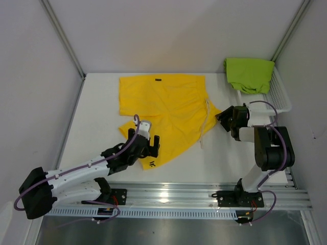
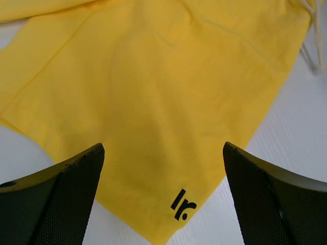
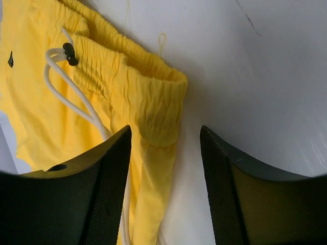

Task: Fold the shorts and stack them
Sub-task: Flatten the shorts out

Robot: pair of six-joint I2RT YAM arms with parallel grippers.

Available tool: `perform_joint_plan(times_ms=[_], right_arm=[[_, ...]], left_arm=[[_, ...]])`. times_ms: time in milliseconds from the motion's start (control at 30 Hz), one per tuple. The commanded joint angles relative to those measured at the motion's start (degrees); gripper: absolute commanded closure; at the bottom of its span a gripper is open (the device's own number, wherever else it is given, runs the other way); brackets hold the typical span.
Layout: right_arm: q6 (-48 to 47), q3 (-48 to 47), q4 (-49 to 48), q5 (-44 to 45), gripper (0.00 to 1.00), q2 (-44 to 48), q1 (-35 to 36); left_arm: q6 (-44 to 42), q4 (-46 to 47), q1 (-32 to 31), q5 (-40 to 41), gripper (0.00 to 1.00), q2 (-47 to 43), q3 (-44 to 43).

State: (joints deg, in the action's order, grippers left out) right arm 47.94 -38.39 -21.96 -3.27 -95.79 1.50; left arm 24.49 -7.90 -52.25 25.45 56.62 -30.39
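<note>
Left gripper (image 2: 163,153) spread wide, yellow shorts (image 2: 153,81) right beneath, logo (image 2: 183,205) corner nearest. Right gripper (image 3: 166,135) half open and closing, waistband (image 3: 153,97) corner between its jaws. Pinch carelessly and the drawstring (image 3: 77,98) comes along, skewing the fold.

Occlusions and crops, all three views

Top view: the left gripper (image 1: 152,145) covers part of the near leg of the bright yellow fabric shorts (image 1: 163,102), and the small dark tag (image 1: 158,80) on their far edge is too small to read. The lime green fabric shorts (image 1: 249,73) are bunched, so legs and waistband can't be told apart, and they hide the far end of the white plastic mesh basket (image 1: 280,97). Left wrist: the yellow cloth is cut by the top and left edges, the white drawstring (image 2: 312,35) by the right edge, and both fingers (image 2: 56,204) by the bottom. Right wrist: the shorts run off the left and bottom edges, and the cord passes behind a finger of the right gripper (image 3: 164,130). Contact with the waistband can't be told.
</note>
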Motion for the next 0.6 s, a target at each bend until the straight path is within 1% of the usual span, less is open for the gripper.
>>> perform_joint_plan(times_ms=[0,133,167,200,233,267,333,367,400,567], right_arm=[[1.9,-1.9,-5.5,2.1,0.43,-3.5,0.6],[0.9,-4.1,-3.4,3.3,0.51,-4.5,1.8],[0.8,-4.7,-3.1,3.3,0.59,-4.6,2.0],[0.7,-4.8,-3.0,3.3,0.65,-4.6,2.1],[0.6,-4.8,-2.7,3.3,0.69,-4.6,2.0],[0.2,-4.8,-2.5,4.0,0.76,-4.4,2.1],[-0.2,-4.9,-1.5,5.1,0.86,-3.9,2.2],[-0.5,-5.0,-1.1,5.3,0.94,-3.7,2.3],[-0.7,-5.1,-0.6,5.6,1.00,-3.4,2.3],[-1.7,-5.2,2.9,7.7,1.00,-0.5,2.2]], left_arm=[[-3.7,3.1,-4.5,1.4,0.01,0.2,1.3],[-4.0,2.5,-6.0,-0.8,0.01,2.0,2.1],[-3.9,2.3,-6.0,-1.0,0.01,2.4,2.4],[-3.3,1.6,-6.0,-1.6,0.01,2.8,2.7],[-2.9,1.2,-6.0,-2.1,0.01,3.1,3.0],[-2.5,1.0,-6.0,-2.6,0.01,3.3,3.1],[-1.1,-0.3,-6.1,-4.8,0.01,3.1,3.2],[-0.7,-0.6,-6.2,-5.4,0.01,2.4,3.3],[0.2,-1.3,-6.5,-6.0,0.01,2.2,3.3],[4.3,-8.5,-8.1,-6.5,0.01,1.9,2.2]])
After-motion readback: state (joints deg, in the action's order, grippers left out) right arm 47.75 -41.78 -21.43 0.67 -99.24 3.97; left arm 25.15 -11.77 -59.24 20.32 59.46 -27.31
